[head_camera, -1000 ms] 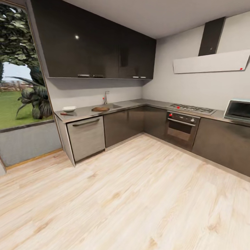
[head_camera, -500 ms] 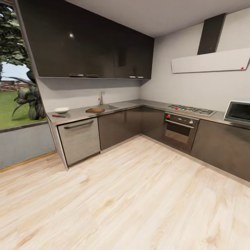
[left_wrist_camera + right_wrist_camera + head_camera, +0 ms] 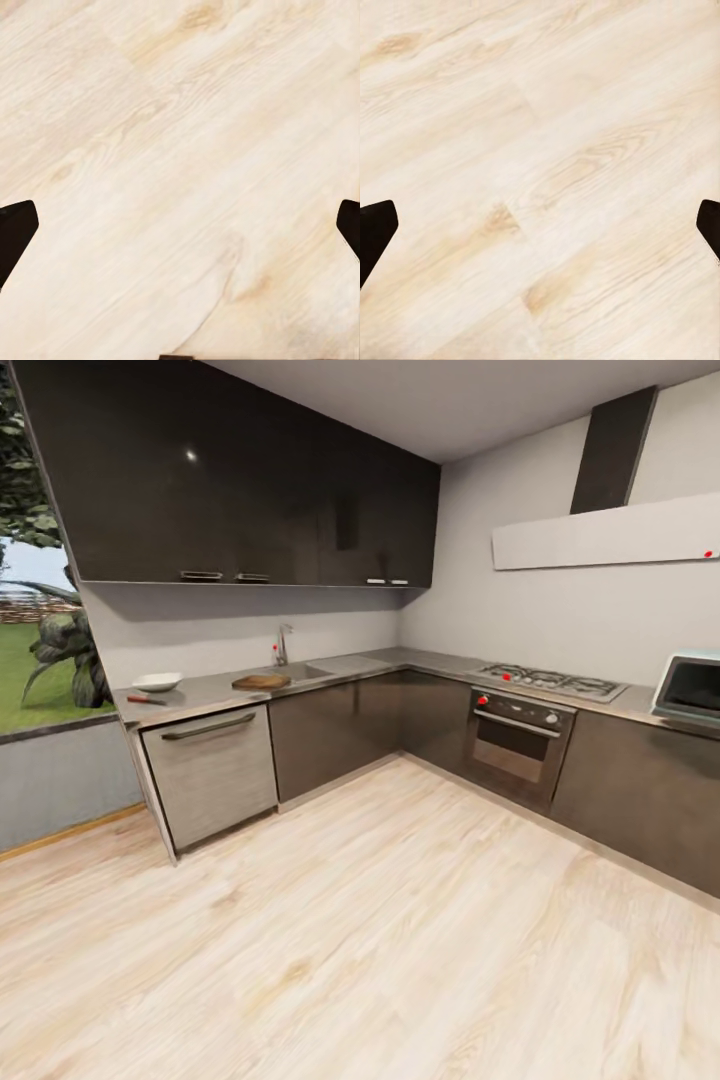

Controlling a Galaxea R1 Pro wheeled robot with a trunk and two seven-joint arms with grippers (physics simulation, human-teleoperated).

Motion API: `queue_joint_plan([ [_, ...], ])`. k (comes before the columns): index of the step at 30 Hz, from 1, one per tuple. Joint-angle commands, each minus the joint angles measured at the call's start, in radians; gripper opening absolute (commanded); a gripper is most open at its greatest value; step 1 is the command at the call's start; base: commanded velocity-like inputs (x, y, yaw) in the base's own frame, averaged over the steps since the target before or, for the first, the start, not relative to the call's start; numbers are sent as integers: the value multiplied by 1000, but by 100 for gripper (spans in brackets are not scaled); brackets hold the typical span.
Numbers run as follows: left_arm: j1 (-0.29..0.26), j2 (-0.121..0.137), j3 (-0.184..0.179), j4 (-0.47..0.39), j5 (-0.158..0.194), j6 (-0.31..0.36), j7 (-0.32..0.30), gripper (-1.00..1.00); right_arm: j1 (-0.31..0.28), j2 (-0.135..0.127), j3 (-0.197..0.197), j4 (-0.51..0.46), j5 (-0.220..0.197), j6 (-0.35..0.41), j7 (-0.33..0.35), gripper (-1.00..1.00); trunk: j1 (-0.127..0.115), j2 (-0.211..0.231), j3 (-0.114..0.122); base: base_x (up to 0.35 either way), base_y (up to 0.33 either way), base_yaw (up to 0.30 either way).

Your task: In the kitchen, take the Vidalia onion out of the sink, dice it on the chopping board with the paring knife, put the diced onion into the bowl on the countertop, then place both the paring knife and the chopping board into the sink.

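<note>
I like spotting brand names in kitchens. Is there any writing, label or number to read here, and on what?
None can be read. The black built-in oven and pale blue microwave show no legible text; the oven's red knob carries no visible marks.

Pale wood floor (image 3: 400, 920), glossy cabinets (image 3: 250, 480)
</note>
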Motion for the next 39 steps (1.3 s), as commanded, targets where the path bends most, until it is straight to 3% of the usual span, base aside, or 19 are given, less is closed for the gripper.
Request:
queue_joint_plan([
  [1,0,0,1,-1,1,-1,0,100,0,0,-2,0,8,-2,0,100,1,0,-1,310,-12,0],
  [18,0,-1,1,-2,1,-1,0,100,-1,1,-1,0,8,-2,-2,100,1,0,-1,312,-21,35],
  [39,0,-2,1,-1,1,-2,0,100,0,3,-2,1,8,-2,-2,100,1,0,-1,292,-187,136],
])
